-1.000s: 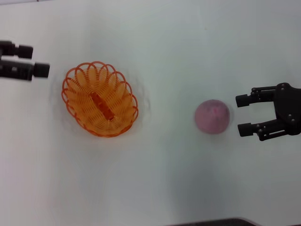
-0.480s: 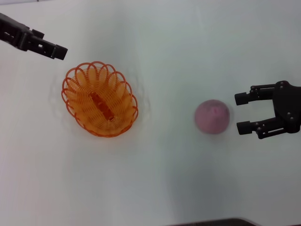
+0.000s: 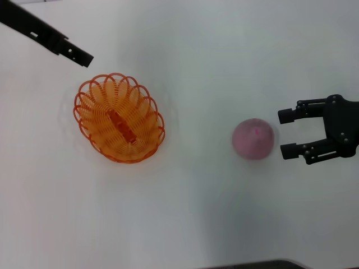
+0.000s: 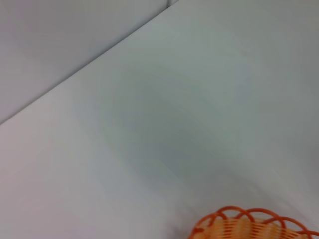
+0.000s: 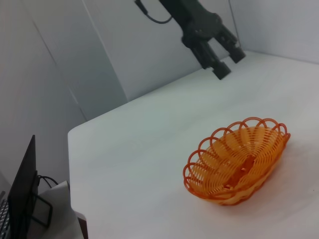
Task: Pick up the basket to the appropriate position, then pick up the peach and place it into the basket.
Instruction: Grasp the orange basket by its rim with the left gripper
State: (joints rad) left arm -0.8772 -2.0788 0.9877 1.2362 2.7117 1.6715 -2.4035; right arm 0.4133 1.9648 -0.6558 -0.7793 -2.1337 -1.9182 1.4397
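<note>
The basket (image 3: 119, 117), an oval, shallow orange wire form with a scalloped looped rim, rests on the white table (image 3: 190, 213) on the robot's left, its long axis running diagonally; a flat orange strip (image 3: 122, 125) lies along its bottom centre. It holds nothing. Judged from its open wire build, it is probably light and fairly stiff, and it could slide or tip if pushed from one side; the looped rim looks like the natural place to take hold, one finger inside and one outside a loop. The peach (image 3: 253, 139), round and dusty pink with a darker spot, sits well apart from the basket on the robot's right. Its fuzzy skin should give fair grip, its roundness means it may roll, and it likely wants a hold across its widest girth with moderate force. Count: one basket, one peach, two grippers. The left gripper (image 5: 223, 58) hangs beyond the basket's far rim, not touching it, its fingers wide apart in the right wrist view. The right gripper (image 3: 286, 133) waits just beside the peach, fingers spread wide toward it, holding nothing.
</note>
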